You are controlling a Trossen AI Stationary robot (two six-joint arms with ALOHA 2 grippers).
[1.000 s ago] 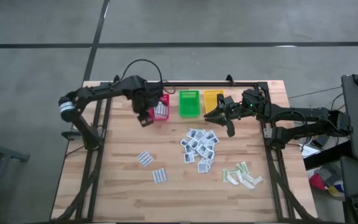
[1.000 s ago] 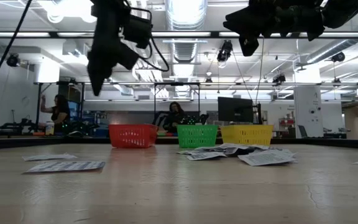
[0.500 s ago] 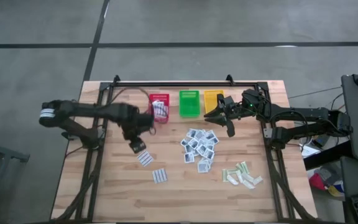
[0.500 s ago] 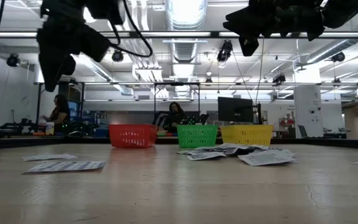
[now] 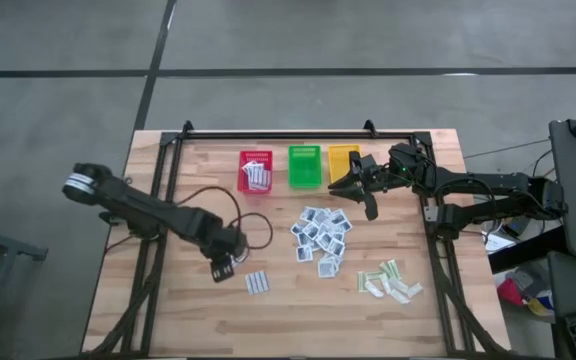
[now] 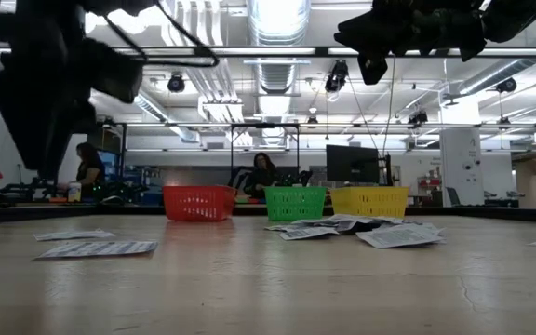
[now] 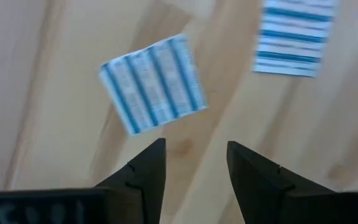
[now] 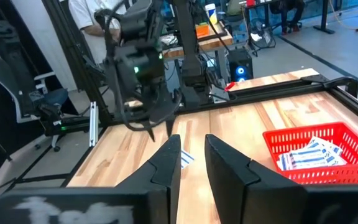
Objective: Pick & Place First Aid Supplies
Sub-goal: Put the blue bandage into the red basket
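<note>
Where the left claw (image 7: 191,163) hovers, striped packet (image 7: 151,83) askew, stripes tilted.

A wooden table (image 5: 168,320) with a black metal frame stands on a grey concrete floor (image 5: 58,60), and along its far edge sit three plastic baskets in a row: a red basket (image 5: 255,158), a green basket (image 5: 304,166) just beside it, and a yellow basket (image 5: 341,158) next to that. In the low view the room beyond shows a dark monitor (image 6: 352,165), ceiling lights (image 6: 277,14) and ducting, and two people, one person (image 6: 87,166) standing at the left and another person (image 6: 261,170) seated behind the baskets. The right wrist view also shows an office chair (image 8: 39,106) beside the table.
</note>
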